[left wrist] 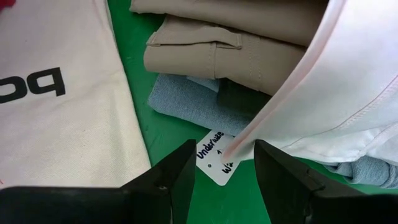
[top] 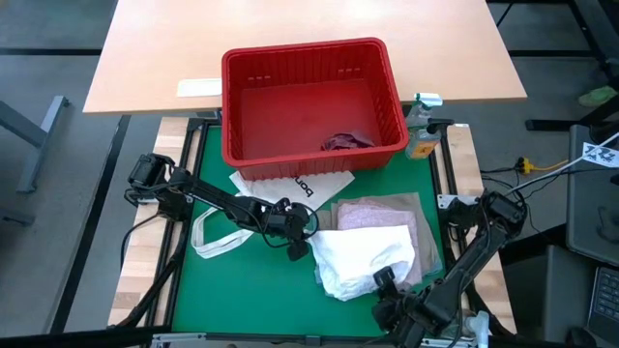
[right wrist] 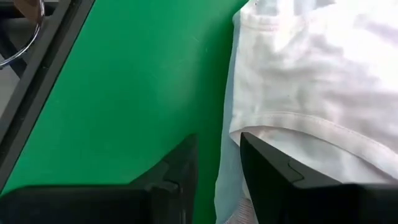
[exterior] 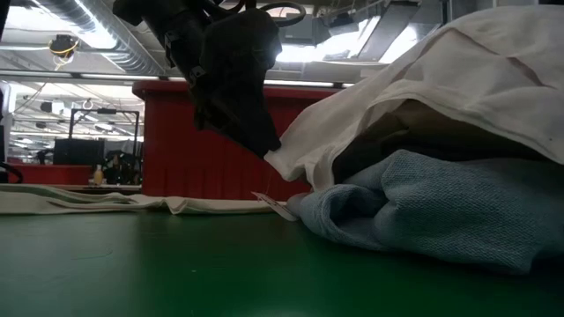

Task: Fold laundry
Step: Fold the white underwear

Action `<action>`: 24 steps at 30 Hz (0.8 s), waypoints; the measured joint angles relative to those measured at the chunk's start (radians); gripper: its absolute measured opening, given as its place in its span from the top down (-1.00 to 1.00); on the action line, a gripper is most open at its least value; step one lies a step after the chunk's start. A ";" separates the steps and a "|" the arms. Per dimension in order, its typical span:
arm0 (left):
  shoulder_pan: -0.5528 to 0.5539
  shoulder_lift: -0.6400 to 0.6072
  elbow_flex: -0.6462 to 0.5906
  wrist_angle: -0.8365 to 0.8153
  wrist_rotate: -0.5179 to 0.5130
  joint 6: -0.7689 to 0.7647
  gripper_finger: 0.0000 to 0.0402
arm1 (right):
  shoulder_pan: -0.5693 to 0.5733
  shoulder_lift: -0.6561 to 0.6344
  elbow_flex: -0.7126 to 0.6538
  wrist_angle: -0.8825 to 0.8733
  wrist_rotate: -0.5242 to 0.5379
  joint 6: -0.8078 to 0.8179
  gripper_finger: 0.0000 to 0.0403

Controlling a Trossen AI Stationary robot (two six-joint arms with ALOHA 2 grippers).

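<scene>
Beside the red basket (top: pixel 311 97), a stacked pile gets its white top piece.
Left claw (top: pixel 299 235) stands released at the white garment's (top: pixel 363 259) corner by a handwritten tag (left wrist: pixel 216 157); right claw (top: pixel 387 290), also released, sits at the garment's far edge from the basket. Khaki trousers (left wrist: pixel 249 46) and light blue cloth (exterior: pixel 441 207) lie beneath. Next, I judge, both must pinch edges to fold.

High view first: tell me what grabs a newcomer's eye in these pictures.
The big red basket at the table's far edge stands out, with a maroon garment lying inside it. In front of it a white garment tops a pile on the green mat, with the left gripper open at its corner by a handwritten tag and the right gripper open at its near edge. A white tote bag lies beside the pile.
</scene>
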 joint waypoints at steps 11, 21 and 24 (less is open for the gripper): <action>0.000 0.000 0.000 0.001 0.000 0.000 0.23 | -0.058 -0.001 -0.040 0.009 -0.018 0.083 0.41; 0.000 0.000 0.000 0.004 0.000 0.002 0.23 | -0.128 0.003 -0.041 0.027 -0.134 0.117 0.41; 0.000 0.000 0.000 0.006 0.000 0.002 0.23 | -0.126 0.008 -0.041 0.045 -0.137 0.113 0.41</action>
